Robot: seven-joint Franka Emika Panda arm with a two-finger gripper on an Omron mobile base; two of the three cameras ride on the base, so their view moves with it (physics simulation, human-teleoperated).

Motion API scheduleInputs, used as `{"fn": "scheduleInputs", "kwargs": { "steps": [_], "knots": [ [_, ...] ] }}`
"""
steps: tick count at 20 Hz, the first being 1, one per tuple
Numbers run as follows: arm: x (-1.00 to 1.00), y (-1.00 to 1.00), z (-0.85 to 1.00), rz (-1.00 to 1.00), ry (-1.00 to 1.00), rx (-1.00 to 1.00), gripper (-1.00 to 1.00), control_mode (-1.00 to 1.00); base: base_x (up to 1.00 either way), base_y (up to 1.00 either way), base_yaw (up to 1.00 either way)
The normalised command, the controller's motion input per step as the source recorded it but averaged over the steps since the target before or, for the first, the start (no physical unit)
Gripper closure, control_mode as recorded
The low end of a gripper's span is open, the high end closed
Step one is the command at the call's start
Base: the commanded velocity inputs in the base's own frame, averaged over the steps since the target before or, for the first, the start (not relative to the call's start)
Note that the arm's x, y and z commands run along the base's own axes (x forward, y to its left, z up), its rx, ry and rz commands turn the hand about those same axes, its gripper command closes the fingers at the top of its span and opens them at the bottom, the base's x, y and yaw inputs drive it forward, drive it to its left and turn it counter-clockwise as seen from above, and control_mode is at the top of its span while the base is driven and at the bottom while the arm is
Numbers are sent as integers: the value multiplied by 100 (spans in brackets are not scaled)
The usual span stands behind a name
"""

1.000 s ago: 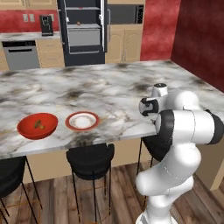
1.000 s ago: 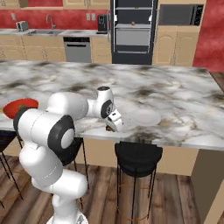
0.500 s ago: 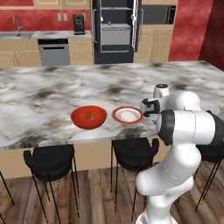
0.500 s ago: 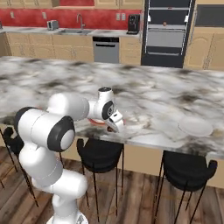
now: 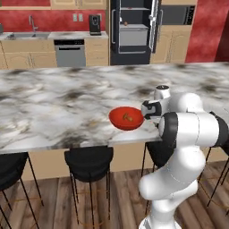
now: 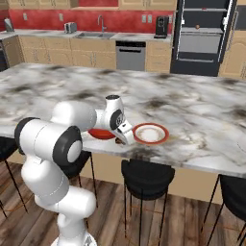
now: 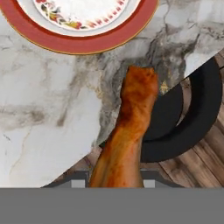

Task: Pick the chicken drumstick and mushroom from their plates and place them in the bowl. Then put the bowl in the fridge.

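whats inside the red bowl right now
In the left base view the red bowl holds one small brownish item, probably the mushroom. The gripper and arm cover its right rim.

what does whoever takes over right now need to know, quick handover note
Gripper: shut on the chicken drumstick, held over the counter edge between the bowl and the plate.
Red bowl: on the counter near its front edge, with a small brownish item inside, probably the mushroom.
Red-rimmed plate: on the counter, bare.
Fridge: at the back wall, door open.
Done: drumstick picked.
Left: drop the drumstick in the bowl, then carry the bowl to the fridge.
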Motion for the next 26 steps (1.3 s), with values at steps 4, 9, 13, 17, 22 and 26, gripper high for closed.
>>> {"fn": "scheduleInputs", "kwargs": {
  "steps": [4, 9, 13, 17, 22, 26],
  "knots": [
    [0, 0, 0, 0, 0, 0, 100, 100, 45, 40, -1],
    [0, 0, 0, 0, 0, 0, 100, 100, 55, 11, -2],
    [0, 0, 0, 0, 0, 0, 100, 100, 59, 20, 0],
    [0, 0, 0, 0, 0, 0, 100, 100, 50, 25, 0],
    [0, 0, 0, 0, 0, 0, 100, 100, 36, 24, 0],
    [0, 0, 0, 0, 0, 0, 100, 100, 0, 0, 0]
  ]
}}
